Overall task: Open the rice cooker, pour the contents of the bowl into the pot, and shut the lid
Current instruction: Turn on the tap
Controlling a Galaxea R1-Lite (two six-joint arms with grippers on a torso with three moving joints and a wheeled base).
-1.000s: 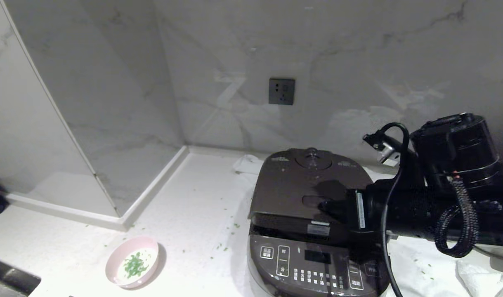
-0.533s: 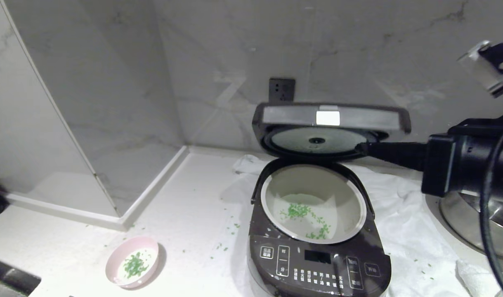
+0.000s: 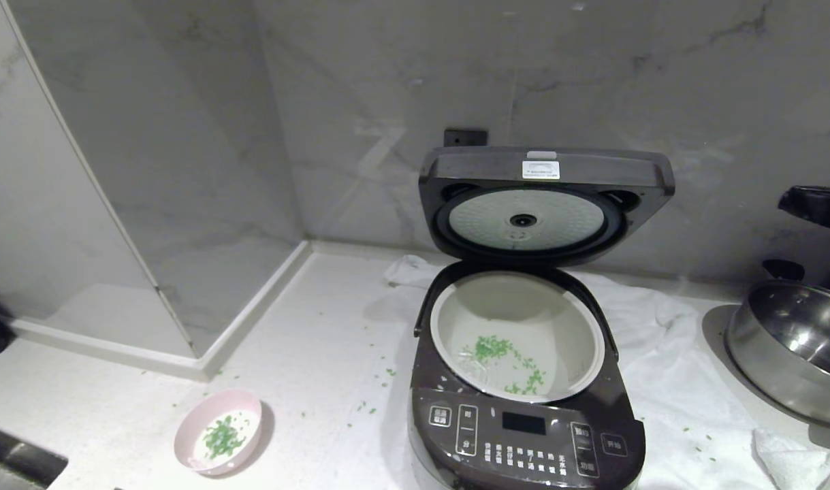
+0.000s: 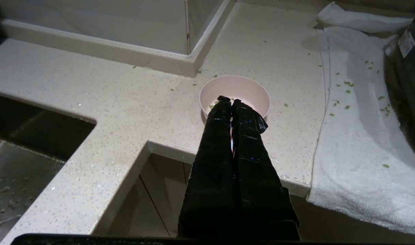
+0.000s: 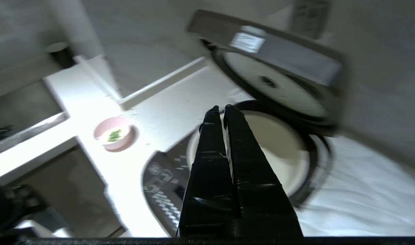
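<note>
With lid point(image 3: 545, 204) up, bowl point(image 4: 234, 93) sits at 12 o'clock of left gripper point(image 4: 231, 101), nearer arm; both jaws pressed together.

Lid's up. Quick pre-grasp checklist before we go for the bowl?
1. lid fully open, standing upright behind the pot: ok.
2. pot mouth unobstructed: ok; some green bits already lie inside.
3. bowl upright on the counter, left of the rice cooker, contents in it: ok.
4. left gripper ready to grasp: not ok; fingers shut, held short of the bowl's near rim.
5. right gripper clear of the cooker: ok; shut, holding nothing, raised off to the cooker's right.
6. Path from bowl to pot: ok; only scattered green bits and a white towel under the cooker.
</note>
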